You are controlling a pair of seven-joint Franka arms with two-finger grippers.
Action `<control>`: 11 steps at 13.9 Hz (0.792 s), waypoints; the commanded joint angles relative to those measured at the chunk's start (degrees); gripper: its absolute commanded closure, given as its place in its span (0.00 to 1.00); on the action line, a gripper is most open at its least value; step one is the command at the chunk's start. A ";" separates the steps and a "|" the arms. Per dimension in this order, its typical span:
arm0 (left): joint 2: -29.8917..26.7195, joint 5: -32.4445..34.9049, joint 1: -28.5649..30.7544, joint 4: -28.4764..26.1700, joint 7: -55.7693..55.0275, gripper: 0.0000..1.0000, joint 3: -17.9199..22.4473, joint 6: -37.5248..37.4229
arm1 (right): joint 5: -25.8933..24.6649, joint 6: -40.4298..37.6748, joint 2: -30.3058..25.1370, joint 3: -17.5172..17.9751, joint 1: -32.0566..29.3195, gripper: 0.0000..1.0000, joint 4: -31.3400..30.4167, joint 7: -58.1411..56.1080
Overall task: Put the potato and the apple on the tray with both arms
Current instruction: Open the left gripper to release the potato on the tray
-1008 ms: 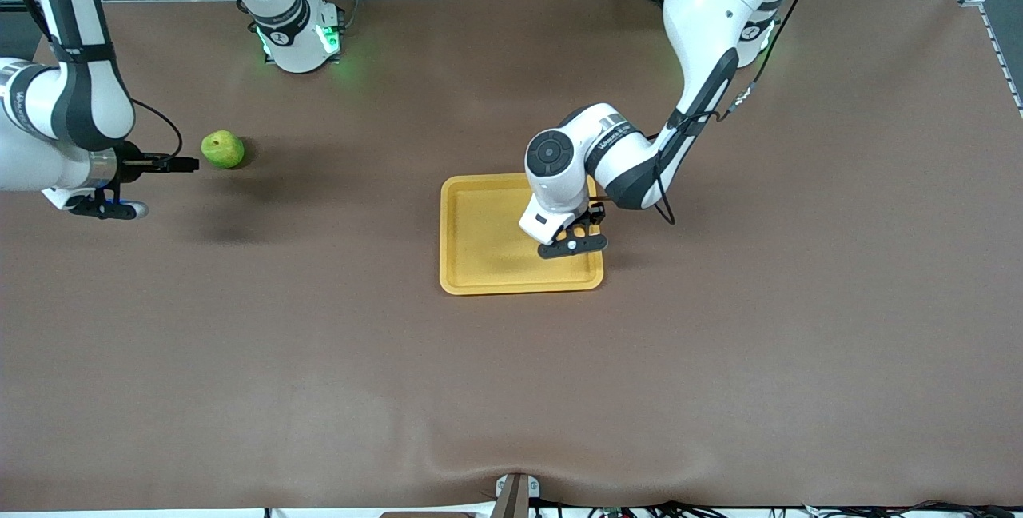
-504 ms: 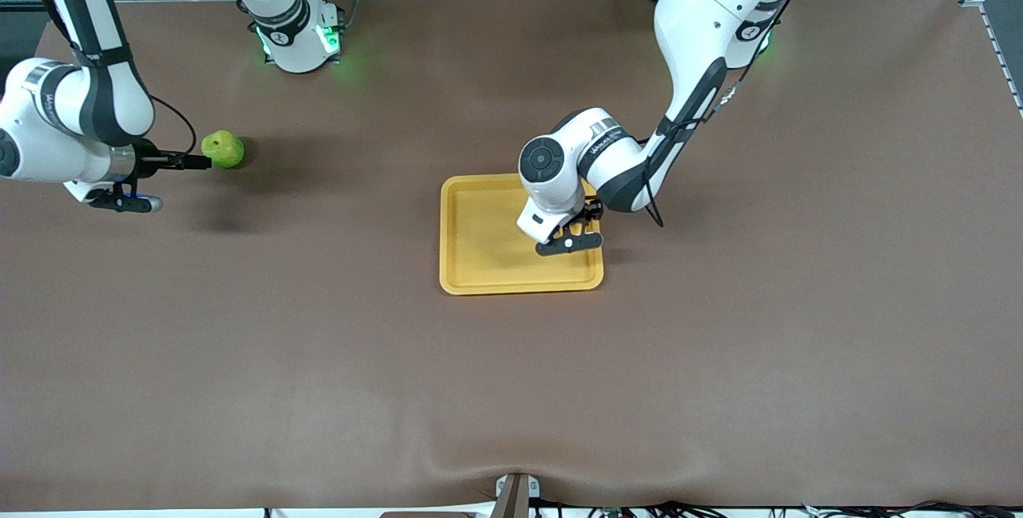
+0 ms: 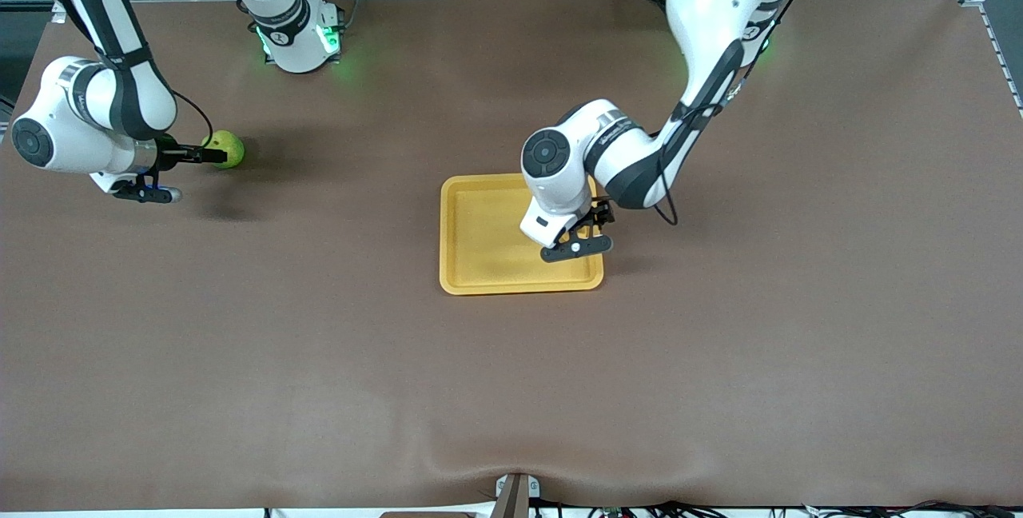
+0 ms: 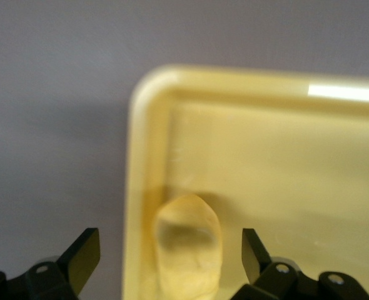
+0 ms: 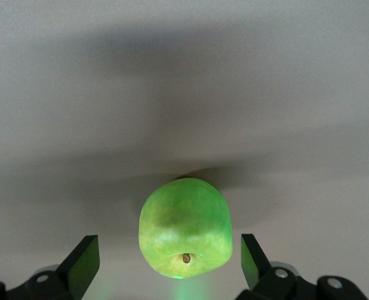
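Since a second ago your right arm has swung in from the table edge toward the apple [image 3: 224, 149], and your left gripper [image 4: 171, 259] has let go of the potato [image 4: 187, 244]. You see most of the brown table [image 3: 511, 374] bare in the front view, with the tray [image 3: 479, 238] near its middle and the apple well apart from it, toward the right arm's end. Over the tray corner nearest the left arm's base, your left arm's wrist blocks the potato from the front camera. Only the left wrist view shows it: it lies in the tray beside the rim, apparently touching neither finger, though that view is blurred. The left gripper is released above it. Your right gripper [image 5: 170, 262] is spread wide too, with the apple between its fingers [image 5: 83, 262], ungripped, resting on the table.
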 commanded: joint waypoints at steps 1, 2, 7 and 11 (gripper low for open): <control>-4.40 1.29 2.91 2.90 0.45 0.00 -0.16 -5.26 | -0.60 1.63 -2.24 0.33 -1.25 0.00 -2.02 -1.52; -5.89 0.85 4.49 3.43 1.41 0.00 -0.16 -5.88 | -0.60 1.72 -2.06 0.24 -1.94 0.00 -2.02 -2.83; -12.92 -0.73 14.77 2.91 9.23 0.00 -0.77 -10.18 | 0.10 4.78 -1.89 0.41 -4.41 0.00 -4.83 -4.95; -19.16 -6.34 23.73 2.12 17.22 0.00 -0.86 -13.00 | 1.32 7.00 -1.71 0.41 -5.02 0.00 -6.15 -4.25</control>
